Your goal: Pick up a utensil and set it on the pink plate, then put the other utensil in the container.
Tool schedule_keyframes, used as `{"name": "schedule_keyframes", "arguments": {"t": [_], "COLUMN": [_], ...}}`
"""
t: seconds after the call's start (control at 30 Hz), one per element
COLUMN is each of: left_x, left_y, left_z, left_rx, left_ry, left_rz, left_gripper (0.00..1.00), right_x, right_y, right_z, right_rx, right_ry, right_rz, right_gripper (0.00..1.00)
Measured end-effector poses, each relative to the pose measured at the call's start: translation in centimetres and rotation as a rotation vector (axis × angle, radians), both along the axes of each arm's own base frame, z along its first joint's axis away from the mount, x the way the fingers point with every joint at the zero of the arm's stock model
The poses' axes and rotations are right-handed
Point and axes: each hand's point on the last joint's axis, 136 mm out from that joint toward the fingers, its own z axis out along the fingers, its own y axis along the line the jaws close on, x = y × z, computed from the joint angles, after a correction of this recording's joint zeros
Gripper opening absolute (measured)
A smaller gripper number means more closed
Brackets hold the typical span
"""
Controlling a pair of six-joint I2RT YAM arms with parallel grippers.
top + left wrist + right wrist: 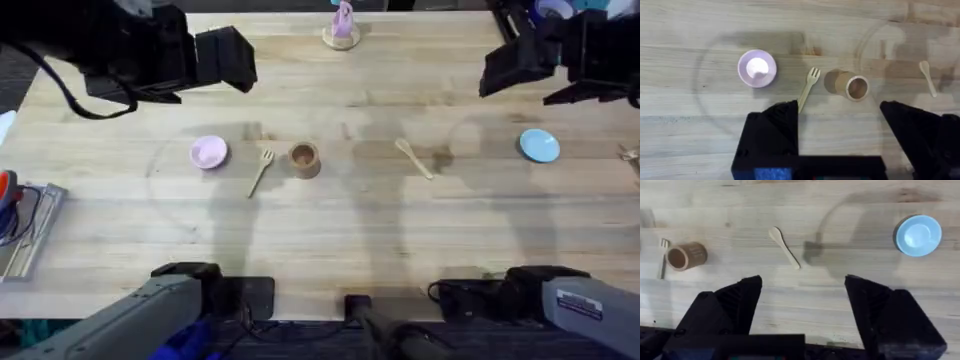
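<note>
No words can be read on any of the things; the white label on the right arm's base is too small to read. The brown cup (304, 159) stands on the wooden worktop (330, 240) with nothing in it. The pink plate (208, 152) has nothing on it. The wooden fork (262, 171) lies between the pink plate and the cup, just beside the cup. The wooden spoon (413, 158) lies on the other side of the cup, apart from it. A blue plate (539, 145) sits further right, bare too. A pink figure (342, 27) stands at the far edge. The left end effector (837, 122) hangs wide open above the fork and cup. The right end effector (804, 300) hangs wide open above the spoon.
</note>
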Motion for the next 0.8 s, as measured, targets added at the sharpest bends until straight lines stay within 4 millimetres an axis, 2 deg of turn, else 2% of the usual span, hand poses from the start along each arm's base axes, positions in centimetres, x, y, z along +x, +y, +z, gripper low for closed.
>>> {"name": "schedule_keyframes", "arguments": {"t": [0.2,0.8], "left_x": [0.74,0.77], "left_y": [0.00,0.00], "left_z": [0.31,0.34], "left_rx": [0.000,0.000], "left_ry": [-0.031,-0.032], "left_rz": [0.000,0.000], "left_gripper": [0.993,0.993], "right_x": [0.00,0.31], "right_y": [0.00,0.00], "right_z": [0.00,0.12], "right_rx": [0.000,0.000], "right_ry": [0.000,-0.013], "right_rz": [0.000,0.000], "right_gripper": [0.996,0.996]}}
